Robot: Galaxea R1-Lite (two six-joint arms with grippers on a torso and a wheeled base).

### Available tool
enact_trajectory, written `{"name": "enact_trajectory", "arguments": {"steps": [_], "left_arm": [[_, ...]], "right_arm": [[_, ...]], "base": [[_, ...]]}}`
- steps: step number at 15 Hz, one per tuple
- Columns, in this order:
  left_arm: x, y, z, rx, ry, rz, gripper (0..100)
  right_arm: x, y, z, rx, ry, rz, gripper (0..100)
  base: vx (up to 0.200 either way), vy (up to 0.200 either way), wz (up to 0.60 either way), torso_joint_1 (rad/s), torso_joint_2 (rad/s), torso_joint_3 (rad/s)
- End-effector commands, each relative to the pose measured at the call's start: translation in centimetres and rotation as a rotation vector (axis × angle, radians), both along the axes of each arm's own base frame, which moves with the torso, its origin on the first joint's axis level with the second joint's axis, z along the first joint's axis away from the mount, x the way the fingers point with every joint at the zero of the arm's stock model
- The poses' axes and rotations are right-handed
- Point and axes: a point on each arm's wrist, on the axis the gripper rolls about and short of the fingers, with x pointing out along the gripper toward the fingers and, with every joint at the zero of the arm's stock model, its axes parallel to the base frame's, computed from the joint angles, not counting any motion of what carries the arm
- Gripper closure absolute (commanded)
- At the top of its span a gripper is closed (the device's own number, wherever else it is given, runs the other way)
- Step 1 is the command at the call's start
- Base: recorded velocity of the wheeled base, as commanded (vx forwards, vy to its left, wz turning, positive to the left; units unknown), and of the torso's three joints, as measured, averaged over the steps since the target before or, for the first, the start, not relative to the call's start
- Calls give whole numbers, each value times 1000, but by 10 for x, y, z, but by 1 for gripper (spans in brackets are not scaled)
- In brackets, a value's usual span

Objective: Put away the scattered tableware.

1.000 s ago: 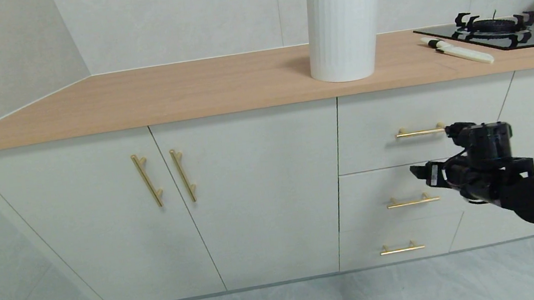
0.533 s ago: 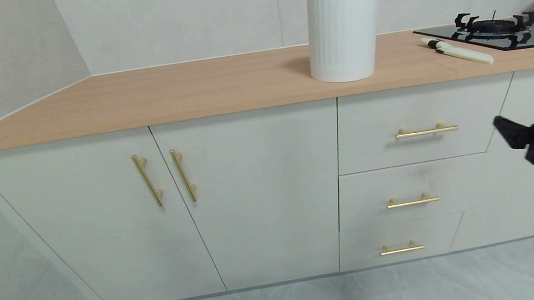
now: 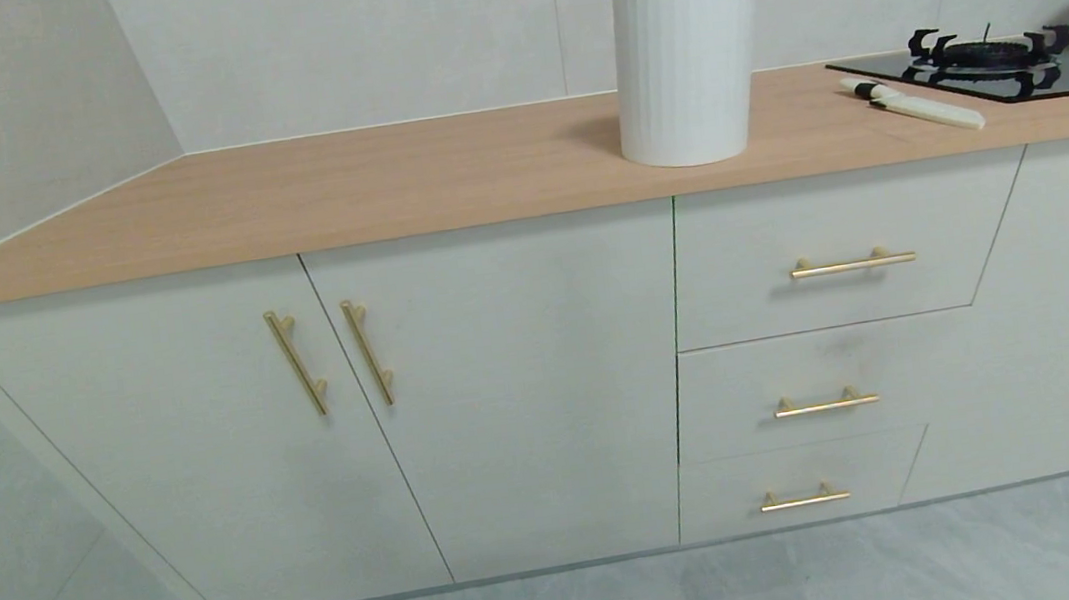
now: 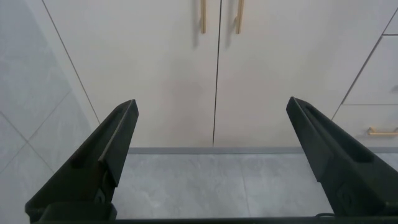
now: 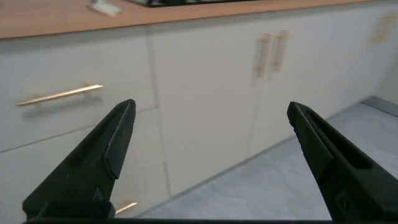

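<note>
Wooden countertop (image 3: 330, 187) along a tiled wall, over pale cupboard doors (image 3: 336, 413) on the left and a stack of three drawers on the right. Standing on it, right of centre, a tall white ribbed container (image 3: 683, 57). Further right, just beside the near edge of the gas hob (image 3: 1002, 71), a pale knife (image 3: 915, 104) with a dark-banded handle, lying flat and well apart from the container; seemingly the one loose piece of tableware in sight. Low before the cupboard doors, left gripper (image 4: 211, 107) spread wide with nothing between. Low off to the right of the drawers, right gripper (image 5: 211, 107) likewise gaping and empty, with the top drawer handle (image 5: 59, 94) off to its left. Probably between steps: nothing grasped, all drawers shut, knife not yet collected. Next, likely either pulling the top drawer (image 3: 937, 214) open by its brass bar or going up for the knife. For the latter: a rise above counter height, a descent across the handle rather than the blade, and a firm close, since so thin and flat a thing could skid toward the hob.
</note>
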Motion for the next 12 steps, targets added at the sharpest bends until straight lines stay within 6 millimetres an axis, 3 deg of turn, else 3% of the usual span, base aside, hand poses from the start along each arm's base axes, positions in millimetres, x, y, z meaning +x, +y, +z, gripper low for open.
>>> {"name": "enact_trajectory", "arguments": {"steps": [1, 2, 5, 8, 12], "left_arm": [[0, 0, 0, 0, -1, 2, 0], [0, 0, 0, 0, -1, 0, 0], [0, 0, 0, 0, -1, 2, 0], [0, 0, 0, 0, -1, 0, 0], [0, 0, 0, 0, -1, 2, 0]], "right_arm": [[-58, -4, -43, -2, -71, -101, 0], [-69, -2, -58, -12, -79, -65, 0], [-63, -1, -69, 3, -50, -26, 0], [-52, 4, -92, -38, 34, 258, 0], [-49, 8, -101, -25, 95, 423, 0]], "base": [[0, 0, 0, 0, 0, 0], [0, 0, 0, 0, 0, 0], [0, 0, 0, 0, 0, 0], [0, 0, 0, 0, 0, 0], [0, 0, 0, 0, 0, 0]]}}
